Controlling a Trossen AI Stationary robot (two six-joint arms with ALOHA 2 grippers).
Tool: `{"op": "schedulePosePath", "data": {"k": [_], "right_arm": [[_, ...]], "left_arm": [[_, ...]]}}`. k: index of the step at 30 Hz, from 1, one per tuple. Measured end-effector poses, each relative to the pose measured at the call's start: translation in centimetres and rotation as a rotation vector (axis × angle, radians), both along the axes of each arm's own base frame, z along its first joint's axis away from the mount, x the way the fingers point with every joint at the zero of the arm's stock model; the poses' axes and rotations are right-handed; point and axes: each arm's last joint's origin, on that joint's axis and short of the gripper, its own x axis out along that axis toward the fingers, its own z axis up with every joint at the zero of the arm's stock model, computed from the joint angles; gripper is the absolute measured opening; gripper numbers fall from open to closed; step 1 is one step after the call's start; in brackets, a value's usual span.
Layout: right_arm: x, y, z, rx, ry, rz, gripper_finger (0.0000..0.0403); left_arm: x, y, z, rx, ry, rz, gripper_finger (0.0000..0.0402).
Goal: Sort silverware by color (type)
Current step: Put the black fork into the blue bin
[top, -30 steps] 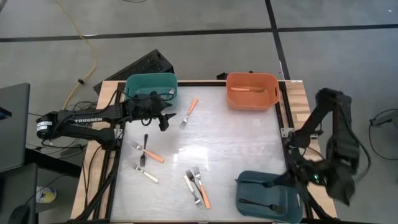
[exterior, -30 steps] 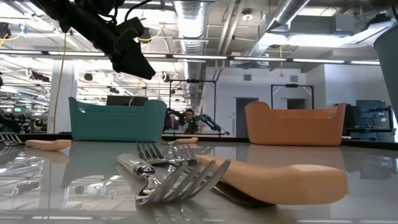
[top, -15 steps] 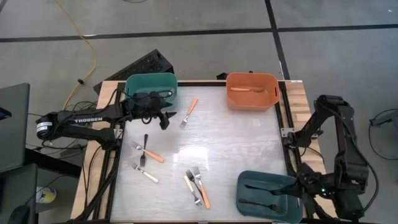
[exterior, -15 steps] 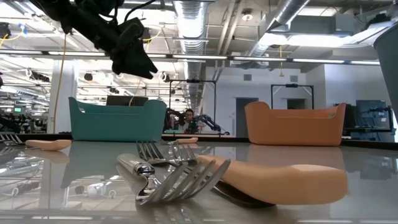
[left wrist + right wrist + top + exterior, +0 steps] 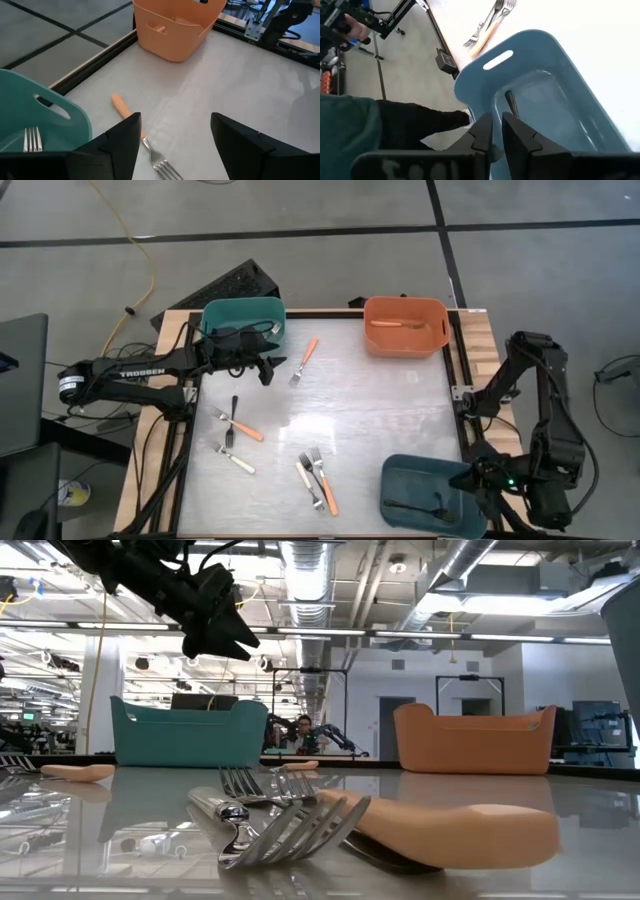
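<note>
Several small forks lie flat on the table. An orange-handled fork (image 5: 304,361) lies right of the teal bin (image 5: 243,312), and also shows as the orange-handled fork (image 5: 131,118) in the left wrist view. A black fork (image 5: 234,411) crosses another orange one (image 5: 243,428). A cream-handled fork (image 5: 238,460) and a cream and orange pair (image 5: 317,483) lie nearer. My left gripper (image 5: 266,372) hovers open beside the teal bin, above the table. My right gripper (image 5: 476,478) is slightly open over the right rim of the blue bin (image 5: 428,496), which holds a black fork (image 5: 512,103).
The orange bin (image 5: 404,326) at the far right holds an orange-handled fork (image 5: 388,322). A fork (image 5: 32,139) lies in the teal bin. The forks stay on the table's left half and near middle. A cable and dark equipment lie beyond the far left corner.
My right arm has come down slightly at the blue bin's right rim, leaving black forks in the bin. My left gripper has risen slightly beside the teal bin and stayed open.
</note>
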Motion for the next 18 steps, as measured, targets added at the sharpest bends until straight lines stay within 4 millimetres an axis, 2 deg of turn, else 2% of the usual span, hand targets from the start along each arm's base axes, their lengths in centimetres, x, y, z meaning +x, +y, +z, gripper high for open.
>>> {"op": "schedulePosePath", "data": {"k": [11, 18], "right_arm": [[1.4, -3.6, 1.8, 0.010, -0.010, -0.056, 0.0132], [2.7, -5.2, 3.0, -0.023, -0.067, -0.029, 0.0143]], "left_arm": [[0.0, 0.0, 0.0, -0.003, 0.003, -0.006, 0.0224], [-0.2, -0.1, -0.5, -0.010, 0.061, -0.030, 0.0224]]}}
